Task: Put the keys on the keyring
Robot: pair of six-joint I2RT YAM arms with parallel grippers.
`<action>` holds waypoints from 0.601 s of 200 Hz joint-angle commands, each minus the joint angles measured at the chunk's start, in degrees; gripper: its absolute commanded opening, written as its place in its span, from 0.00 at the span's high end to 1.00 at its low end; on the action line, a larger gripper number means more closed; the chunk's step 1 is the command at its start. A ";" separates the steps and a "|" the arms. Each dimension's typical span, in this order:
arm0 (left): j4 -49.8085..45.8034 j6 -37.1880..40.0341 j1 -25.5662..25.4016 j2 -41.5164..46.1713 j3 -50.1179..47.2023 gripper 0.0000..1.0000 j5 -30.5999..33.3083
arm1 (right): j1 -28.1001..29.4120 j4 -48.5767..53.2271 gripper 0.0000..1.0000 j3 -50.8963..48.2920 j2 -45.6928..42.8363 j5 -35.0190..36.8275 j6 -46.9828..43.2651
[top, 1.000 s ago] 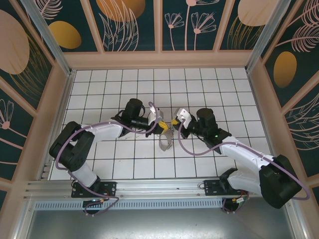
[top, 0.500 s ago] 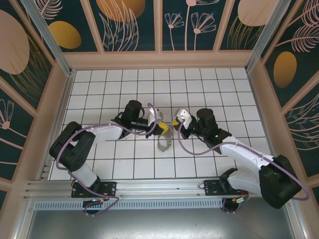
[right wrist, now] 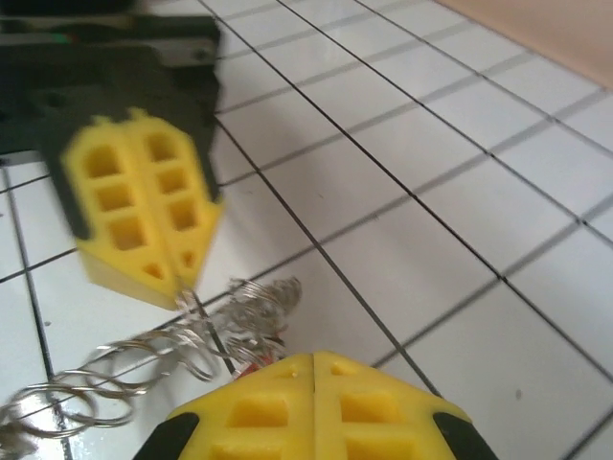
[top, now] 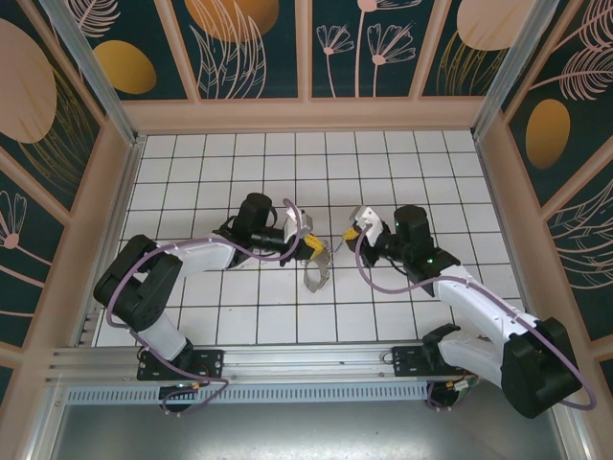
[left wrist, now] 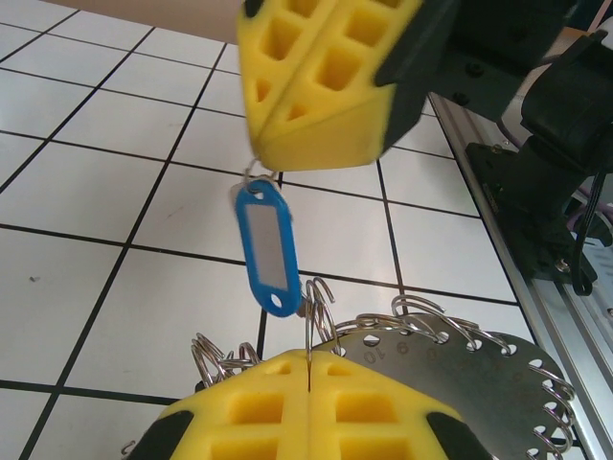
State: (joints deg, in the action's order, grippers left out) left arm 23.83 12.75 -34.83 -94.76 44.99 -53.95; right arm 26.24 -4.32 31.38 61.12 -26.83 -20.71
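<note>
Yellow honeycomb-foam pads (left wrist: 239, 412) on both claws, pressed flat together. Left gripper (left wrist: 308, 362) pinches a thin wire of the keyring (left wrist: 460, 350), a dull metal disc rimmed with springy loops. Right gripper (left wrist: 271, 151) nips the blue oval key tag (left wrist: 266, 244), just beside those loops.

Two yellow foam-padded grippers: left gripper (top: 313, 249), right gripper (top: 352, 233). One grey metal keyring (left wrist: 450, 350), a flat disc rimmed with wire loops. One blue oval plastic key tag (left wrist: 265, 244).
</note>
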 commanded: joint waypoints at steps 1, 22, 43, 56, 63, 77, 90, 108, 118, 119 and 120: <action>2.03 0.28 -0.08 1.94 -0.38 1.00 -1.24 | -2.97 6.57 1.00 4.17 5.00 11.55 14.05; 1.39 0.89 -0.09 1.86 -0.14 1.00 -1.17 | -7.37 16.07 1.00 10.77 15.02 8.95 21.89; 0.63 1.39 -0.14 1.60 0.33 1.00 -1.50 | -9.26 19.29 1.00 14.16 23.45 6.45 25.32; -0.07 1.85 -0.07 1.51 0.63 1.00 -1.68 | -9.82 20.24 1.00 16.20 27.50 6.52 26.25; -0.52 2.16 -0.12 1.51 0.75 1.00 -1.68 | -10.15 20.84 1.00 17.61 29.56 6.40 26.50; -1.06 2.40 -0.07 1.66 0.80 1.00 -1.65 | -10.59 22.26 1.00 20.51 33.45 6.81 26.43; -1.16 2.47 -0.14 1.68 0.80 1.00 -1.66 | -10.58 22.55 1.00 22.57 36.08 7.09 25.90; -1.33 2.34 -0.10 1.77 0.76 1.00 -1.59 | -10.57 23.04 1.00 24.70 39.33 5.64 25.25; -1.41 2.34 -0.08 1.90 0.71 1.00 -1.46 | -10.55 24.12 1.00 25.82 41.24 5.31 24.90; -1.42 2.35 -0.07 1.93 0.71 1.00 -1.48 | -10.57 24.24 1.00 25.92 41.38 5.30 24.87; -1.42 2.31 -0.07 1.94 0.71 1.00 -1.45 | -10.54 24.34 1.00 26.05 41.55 5.34 24.86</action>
State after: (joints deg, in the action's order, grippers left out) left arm 22.94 13.85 -34.83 -94.76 44.99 -53.98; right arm 16.05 16.16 53.91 99.35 -20.67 3.60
